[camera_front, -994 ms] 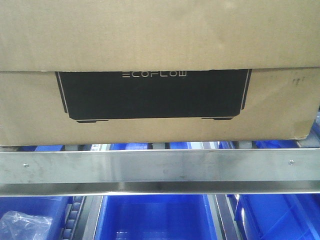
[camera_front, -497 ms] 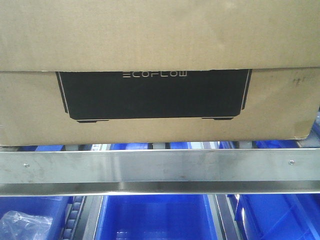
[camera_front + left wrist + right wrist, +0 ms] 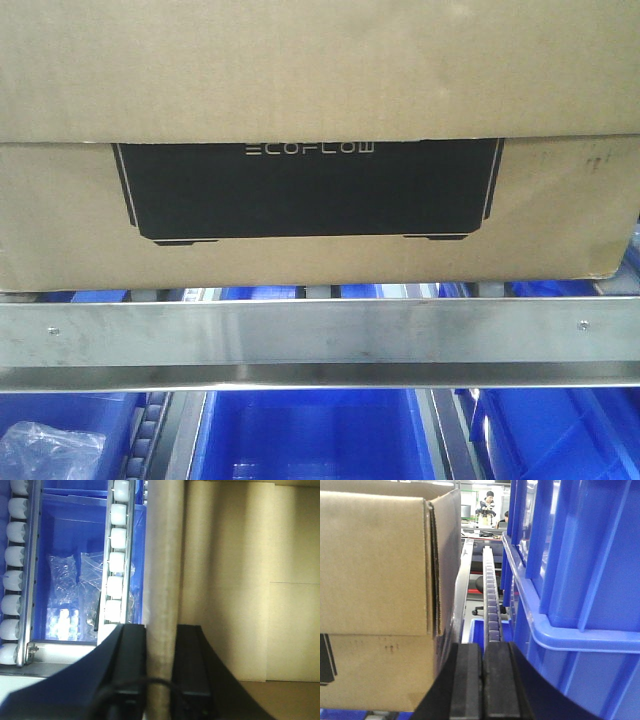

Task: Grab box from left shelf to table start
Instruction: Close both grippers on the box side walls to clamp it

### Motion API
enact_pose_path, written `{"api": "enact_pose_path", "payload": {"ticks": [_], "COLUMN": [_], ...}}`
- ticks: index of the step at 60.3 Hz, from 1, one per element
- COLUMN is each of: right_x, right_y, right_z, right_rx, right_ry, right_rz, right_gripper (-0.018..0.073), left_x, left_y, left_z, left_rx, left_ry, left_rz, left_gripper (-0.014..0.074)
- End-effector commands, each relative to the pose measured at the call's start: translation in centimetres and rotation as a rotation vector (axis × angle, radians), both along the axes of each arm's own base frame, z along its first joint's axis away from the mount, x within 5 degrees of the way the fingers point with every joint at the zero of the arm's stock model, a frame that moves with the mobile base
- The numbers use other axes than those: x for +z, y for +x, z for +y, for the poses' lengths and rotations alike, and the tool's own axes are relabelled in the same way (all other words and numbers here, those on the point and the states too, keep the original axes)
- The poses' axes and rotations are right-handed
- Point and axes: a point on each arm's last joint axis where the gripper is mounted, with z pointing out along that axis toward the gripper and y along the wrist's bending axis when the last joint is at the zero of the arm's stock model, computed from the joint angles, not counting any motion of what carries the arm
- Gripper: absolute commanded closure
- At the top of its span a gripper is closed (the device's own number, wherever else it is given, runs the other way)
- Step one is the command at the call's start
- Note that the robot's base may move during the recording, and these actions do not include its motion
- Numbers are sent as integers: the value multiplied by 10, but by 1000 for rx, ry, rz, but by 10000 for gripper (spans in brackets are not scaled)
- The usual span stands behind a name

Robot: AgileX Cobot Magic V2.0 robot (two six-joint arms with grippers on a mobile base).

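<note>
The box (image 3: pixel 320 90) is a wide brown carton with a black "ECOFLOW" panel (image 3: pixel 305 190). It sits on the left shelf just behind the steel front rail (image 3: pixel 320 340). In the left wrist view my left gripper (image 3: pixel 161 672) is shut on the upright cardboard edge (image 3: pixel 162 555) of the box, one black finger on each side, with the box's inner wall (image 3: pixel 240 580) to the right. In the right wrist view my right gripper (image 3: pixel 483 675) is shut and empty, beside the box's right end (image 3: pixel 375 560). The table is out of view. Neither gripper shows in the front view.
Blue plastic bins (image 3: pixel 310 435) sit under the rail, one holding clear bags (image 3: pixel 45 450). A tall blue bin (image 3: pixel 580 580) stands close on the right of my right gripper. Roller tracks (image 3: pixel 117 555) run beside the box, with another roller track (image 3: pixel 491 595) ahead of the right gripper.
</note>
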Motion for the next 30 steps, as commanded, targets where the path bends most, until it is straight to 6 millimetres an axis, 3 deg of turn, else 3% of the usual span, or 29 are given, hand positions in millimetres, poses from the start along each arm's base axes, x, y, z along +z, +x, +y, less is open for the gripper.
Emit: {"api": "enact_pose_path", "payload": {"ticks": [1, 14, 30], "right_x": [8, 13, 77], "right_y": [-2, -3, -11], "right_z": [0, 0, 0], "right_rx": [-14, -13, -1], "right_ry": [-33, -66, -70], "right_rz": [-93, -61, 193], "right_gripper": [541, 541, 541], "left_x": [18, 17, 17], "left_y": [-5, -4, -4], "left_z": [-2, -2, -2], "left_rx": [-12, -12, -12], "left_ry": [-50, -49, -49], "left_rz": [-83, -80, -80], "left_gripper": [682, 682, 682]}}
